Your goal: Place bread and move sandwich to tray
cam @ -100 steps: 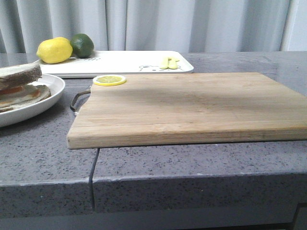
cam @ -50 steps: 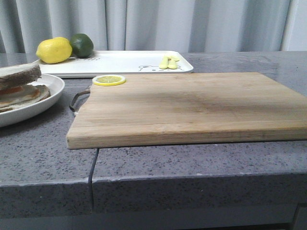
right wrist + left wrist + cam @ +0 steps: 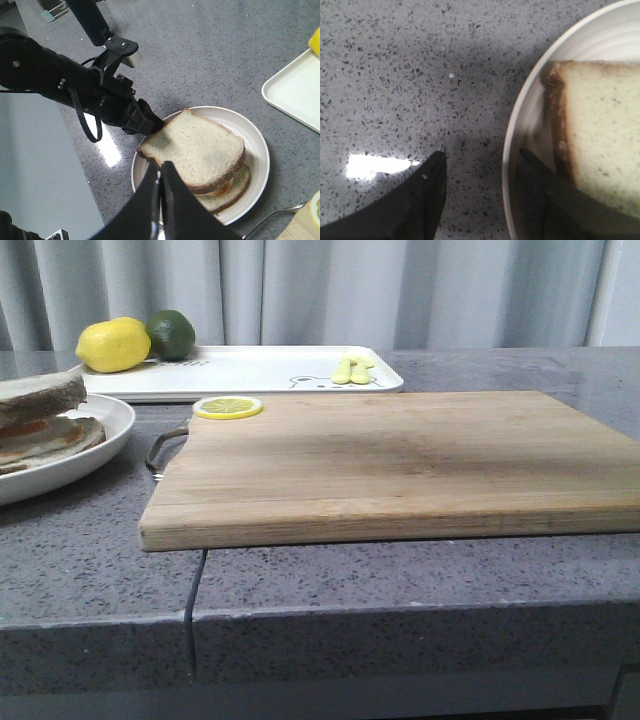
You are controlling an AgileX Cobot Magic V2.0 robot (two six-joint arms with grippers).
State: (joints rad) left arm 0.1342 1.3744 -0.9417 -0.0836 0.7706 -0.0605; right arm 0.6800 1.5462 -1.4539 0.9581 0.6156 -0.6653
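Note:
The sandwich point(image 3: 222, 189) lies in a round white plate point(image 3: 255, 165) with a speckled bread slice point(image 3: 195, 147) on top and orange egg showing at its edge. The plate point(image 3: 90, 445) is at the front view's left edge. My left gripper point(image 3: 482, 152) is open and straddles the plate's rim point(image 3: 517, 130), one finger on the counter, the other inside beside the bread point(image 3: 600, 135). It also shows in the right wrist view point(image 3: 150, 122). My right gripper point(image 3: 161, 165) is shut and empty above the plate. The white tray point(image 3: 250, 370) lies at the back.
A wooden cutting board point(image 3: 400, 460) with a metal handle fills the middle, a lemon slice point(image 3: 228, 407) on its corner. A lemon point(image 3: 113, 344), a lime point(image 3: 172, 333) and a small yellow item point(image 3: 352, 370) sit on the tray. The counter's front edge is near.
The top bread slice on the plate has not shifted. Nothing else in the front view has moved.

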